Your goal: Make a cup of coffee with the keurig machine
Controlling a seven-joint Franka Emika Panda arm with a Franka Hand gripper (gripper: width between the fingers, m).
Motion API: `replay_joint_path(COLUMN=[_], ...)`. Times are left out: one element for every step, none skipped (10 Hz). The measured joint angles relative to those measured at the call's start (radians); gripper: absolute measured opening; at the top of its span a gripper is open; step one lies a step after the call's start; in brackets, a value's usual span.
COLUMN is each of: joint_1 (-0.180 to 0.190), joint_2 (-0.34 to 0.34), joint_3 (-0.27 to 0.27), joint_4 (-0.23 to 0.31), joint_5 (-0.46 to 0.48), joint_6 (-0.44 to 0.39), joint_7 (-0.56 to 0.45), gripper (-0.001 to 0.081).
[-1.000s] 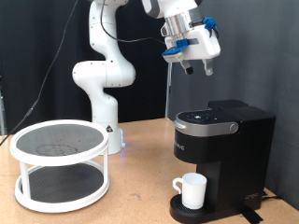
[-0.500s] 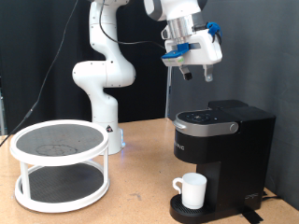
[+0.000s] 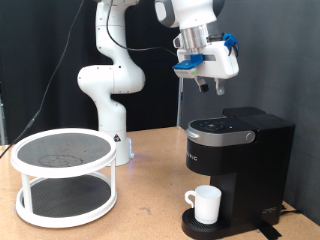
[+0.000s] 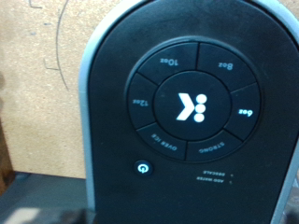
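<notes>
The keurig machine [image 3: 243, 150] stands on the table at the exterior view's right, its rounded lid down. The cup [image 3: 207, 204], a white mug, sits on the drip tray under the spout. My gripper [image 3: 211, 86] hangs in the air above the machine's lid, well clear of it, with nothing seen between its fingers. The wrist view looks straight down on the keurig machine [image 4: 192, 56]: a ring of size buttons around a lit white logo [image 4: 191, 107] and a small power button [image 4: 141, 168]. Blurred fingertips show at the bottom edge of the wrist view.
A white two-tier round rack [image 3: 63, 175] stands at the exterior view's left on the wooden table [image 3: 150, 215]. The arm's white base [image 3: 110, 85] rises behind it. A dark curtain hangs at the back.
The gripper has drifted slightly down, staying above the machine. Cup and machine have not moved.
</notes>
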Motion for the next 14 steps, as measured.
replay_joint_path(joint_1=[0.000,0.000,0.000,0.000,0.000,0.000,0.001,0.001,0.001,0.001,0.001,0.002,0.003,0.003], joint_2=[0.010,0.024,0.040,0.055,0.067,0.081,0.095,0.107,0.115,0.121,0.128,0.137,0.145,0.154], joint_3=[-0.001,-0.001,-0.001,-0.001,0.000,0.000,0.001,0.001,0.001,0.001,0.001,0.001,0.001,0.001], joint_4=[0.008,0.019,0.029,0.035,0.035,0.036,0.036,0.035,0.034,0.031,0.029,0.028,0.026,0.025], joint_5=[0.000,0.000,0.000,0.000,-0.002,-0.005,-0.011,-0.016,-0.019,-0.019,-0.021,-0.023,-0.025,-0.027], joint_6=[-0.024,-0.054,-0.080,-0.095,-0.100,-0.103,-0.103,-0.103,-0.103,-0.103,-0.103,-0.103,-0.102,-0.100], joint_7=[-0.005,-0.012,-0.018,-0.023,-0.027,-0.028,-0.028,-0.028,-0.028,-0.030,-0.032,-0.032,-0.032,-0.032], gripper=[0.0316,0.0175,0.0175,0.0041,0.0041,0.0013,0.0013,0.0002,0.0001,0.0001,0.0000,0.0000,0.0000,0.0000])
